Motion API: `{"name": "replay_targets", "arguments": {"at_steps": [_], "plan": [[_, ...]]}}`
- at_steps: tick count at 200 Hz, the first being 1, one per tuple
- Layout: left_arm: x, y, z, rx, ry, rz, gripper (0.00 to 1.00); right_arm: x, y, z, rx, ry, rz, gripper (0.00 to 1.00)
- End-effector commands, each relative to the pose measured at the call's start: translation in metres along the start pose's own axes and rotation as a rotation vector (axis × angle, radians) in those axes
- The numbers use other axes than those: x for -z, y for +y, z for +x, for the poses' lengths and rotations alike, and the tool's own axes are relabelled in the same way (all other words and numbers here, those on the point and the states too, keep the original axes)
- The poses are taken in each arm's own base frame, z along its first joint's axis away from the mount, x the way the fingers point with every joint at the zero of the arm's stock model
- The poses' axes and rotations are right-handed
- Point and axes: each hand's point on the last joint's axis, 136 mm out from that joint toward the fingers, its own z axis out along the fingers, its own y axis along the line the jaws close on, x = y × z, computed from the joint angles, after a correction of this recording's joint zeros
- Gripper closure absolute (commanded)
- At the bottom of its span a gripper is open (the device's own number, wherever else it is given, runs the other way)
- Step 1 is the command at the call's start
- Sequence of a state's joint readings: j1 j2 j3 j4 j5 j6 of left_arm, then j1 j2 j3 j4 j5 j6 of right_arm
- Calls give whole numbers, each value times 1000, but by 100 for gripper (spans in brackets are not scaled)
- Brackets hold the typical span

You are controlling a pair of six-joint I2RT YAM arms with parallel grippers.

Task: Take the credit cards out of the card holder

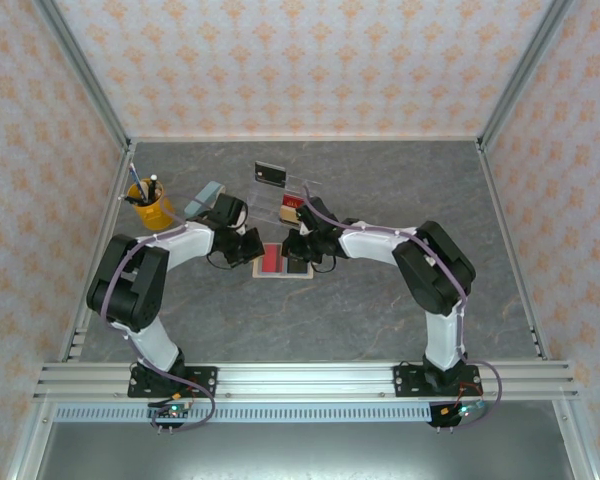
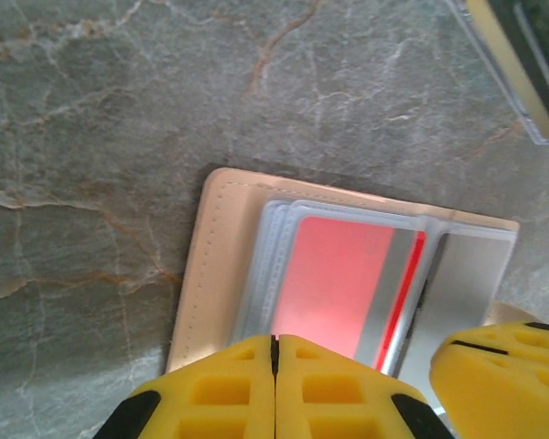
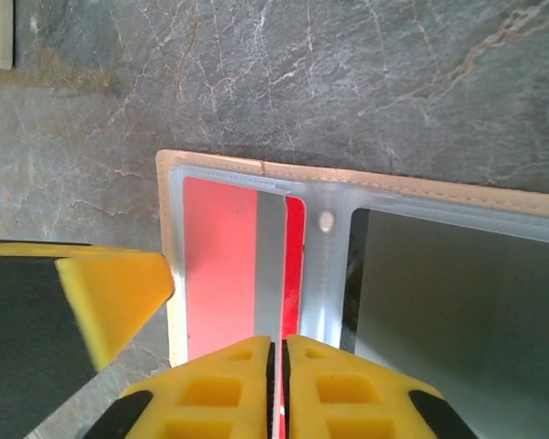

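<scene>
The card holder (image 1: 270, 272) lies open and flat on the table, its tan border (image 2: 210, 265) around clear sleeves. A red card (image 2: 339, 274) with a grey stripe sits in the left sleeve (image 3: 215, 265), and a dark card (image 3: 457, 302) fills the right one. My left gripper (image 2: 274, 340) is shut, with its tips over the near edge of the red card's sleeve (image 1: 250, 246). My right gripper (image 3: 275, 343) is shut but for a hairline slit. Its tips are at the red card's inner edge beside the fold (image 1: 302, 246). Whether either tip touches the sleeve is hidden.
A clear tray (image 1: 298, 188) with a black card (image 1: 270, 173) and a red item stands just behind the holder. A blue-grey block (image 1: 205, 198) and a yellow pen cup (image 1: 150, 208) are at the back left. The two grippers are close together over the holder.
</scene>
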State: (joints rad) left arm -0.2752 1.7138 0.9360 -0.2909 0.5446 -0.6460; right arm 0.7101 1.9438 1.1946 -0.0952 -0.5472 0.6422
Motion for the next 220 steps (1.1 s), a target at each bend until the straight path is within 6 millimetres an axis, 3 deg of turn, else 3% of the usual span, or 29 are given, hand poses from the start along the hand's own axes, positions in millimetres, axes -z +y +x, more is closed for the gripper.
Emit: {"name": "replay_targets", "arguments": {"at_steps": [1, 90, 155, 220], "plan": [[-2, 3, -3, 0, -1, -34, 92, -5, 8, -9, -17, -10, -33, 86], [-13, 22, 8, 43, 33, -84, 94, -18, 10, -6, -44, 22, -75, 85], [-17, 29, 14, 56, 46, -91, 94, -21, 18, -6, -56, 25, -129, 90], [-18, 32, 16, 61, 49, -101, 94, -26, -3, -4, -80, 20, -39, 87]]}}
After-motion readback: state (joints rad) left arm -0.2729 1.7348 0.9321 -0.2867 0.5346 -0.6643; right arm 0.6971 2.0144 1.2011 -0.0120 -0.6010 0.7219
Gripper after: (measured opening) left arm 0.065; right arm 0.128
